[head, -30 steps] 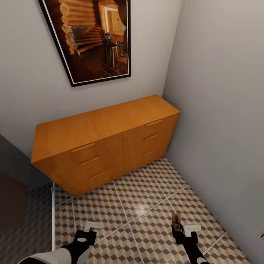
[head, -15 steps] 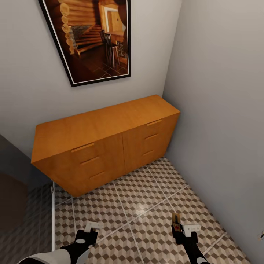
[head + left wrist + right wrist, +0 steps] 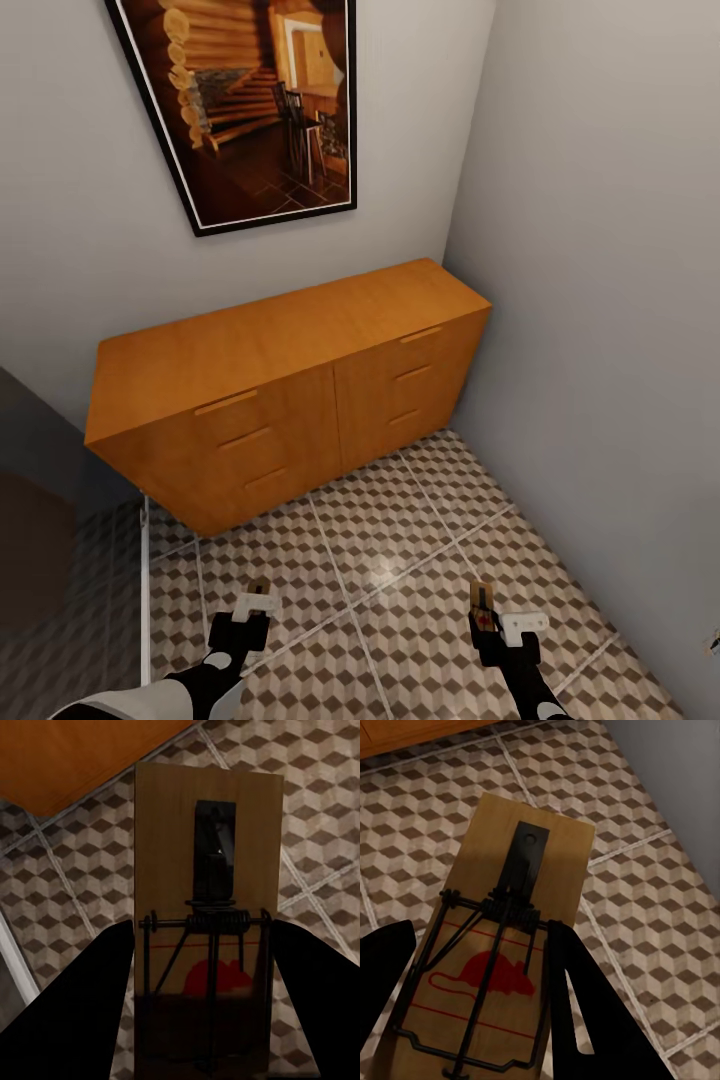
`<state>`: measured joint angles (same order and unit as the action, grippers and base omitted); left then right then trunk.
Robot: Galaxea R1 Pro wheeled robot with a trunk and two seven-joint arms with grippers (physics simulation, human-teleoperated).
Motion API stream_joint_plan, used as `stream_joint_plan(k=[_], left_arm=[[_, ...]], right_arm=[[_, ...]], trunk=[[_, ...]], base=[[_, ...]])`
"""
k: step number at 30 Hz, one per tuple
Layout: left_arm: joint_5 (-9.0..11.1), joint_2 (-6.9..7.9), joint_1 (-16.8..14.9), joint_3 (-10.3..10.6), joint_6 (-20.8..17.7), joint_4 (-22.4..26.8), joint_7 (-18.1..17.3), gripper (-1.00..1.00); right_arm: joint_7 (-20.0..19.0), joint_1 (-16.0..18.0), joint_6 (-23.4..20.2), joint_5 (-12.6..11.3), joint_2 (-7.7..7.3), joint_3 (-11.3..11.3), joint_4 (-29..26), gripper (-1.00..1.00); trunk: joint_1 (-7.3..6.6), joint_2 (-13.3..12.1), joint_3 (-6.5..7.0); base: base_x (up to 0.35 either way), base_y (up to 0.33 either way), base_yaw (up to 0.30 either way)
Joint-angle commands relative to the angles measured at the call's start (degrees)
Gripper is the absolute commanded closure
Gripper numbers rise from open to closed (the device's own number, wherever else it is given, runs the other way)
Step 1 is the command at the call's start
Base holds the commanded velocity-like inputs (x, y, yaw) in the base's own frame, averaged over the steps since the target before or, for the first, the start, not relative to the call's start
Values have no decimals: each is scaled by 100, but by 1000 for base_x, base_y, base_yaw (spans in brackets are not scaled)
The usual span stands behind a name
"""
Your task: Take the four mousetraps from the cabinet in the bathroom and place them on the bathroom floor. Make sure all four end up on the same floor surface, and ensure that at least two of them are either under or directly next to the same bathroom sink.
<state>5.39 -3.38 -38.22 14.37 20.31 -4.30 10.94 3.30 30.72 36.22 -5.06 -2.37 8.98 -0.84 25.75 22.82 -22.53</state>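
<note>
At lower frame, left gripper (image 3: 252, 603) and right gripper (image 3: 497, 621) each had jaws clamped on a trap (image 3: 208, 907) (image 3: 502, 960); a thin edge grip risked slipping onto the floor (image 3: 400, 560) early.

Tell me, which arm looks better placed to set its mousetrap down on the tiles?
Probably either. The left gripper and the right gripper each hold a mousetrap high over the patterned floor, level with each other. The right sits nearer the side wall, so the left has slightly more room.
</note>
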Motion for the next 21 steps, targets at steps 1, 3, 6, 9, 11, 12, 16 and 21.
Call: stream_joint_plan(k=[1, 3, 6, 9, 11, 12, 16, 21], left_arm=[[50, -5, -10, 48, 40, -27, 15, 100], [50, -5, -9, 48, 37, -31, 19, 100], [50, -5, 3, 48, 35, -34, 16, 100], [50, -5, 12, 48, 34, -35, 14, 100], [52, -5, 16, 48, 34, -36, 14, 100], [53, -5, 17, 48, 31, -36, 13, 100], [55, -5, 22, 48, 33, -36, 13, 100], [50, -5, 25, 48, 34, -36, 13, 100]], right_arm=[[12, 4, 17, -50, 0, 52, 5, 100], [13, 4, 17, -49, -2, 51, 5, 100], [7, 4, 17, -48, -15, 51, 5, 100], [5, 4, 18, -48, -17, 52, 5, 100], [5, 4, 17, -48, -18, 52, 5, 100], [4, 4, 17, -48, -21, 52, 5, 100], [9, 4, 17, -48, -17, 51, 5, 100], [19, 4, 17, -49, 2, 54, 5, 100]], trunk=[[3, 10, -9], [3, 10, -9], [3, 10, -9], [3, 10, -9], [3, 10, -9], [3, 10, -9], [3, 10, -9], [3, 10, -9]], base=[[0, 0, 0], [0, 0, 0], [0, 0, 0], [0, 0, 0], [-66, 0, 0], [-181, 0, 0], [-261, 0, 0], [-294, 0, 0]])
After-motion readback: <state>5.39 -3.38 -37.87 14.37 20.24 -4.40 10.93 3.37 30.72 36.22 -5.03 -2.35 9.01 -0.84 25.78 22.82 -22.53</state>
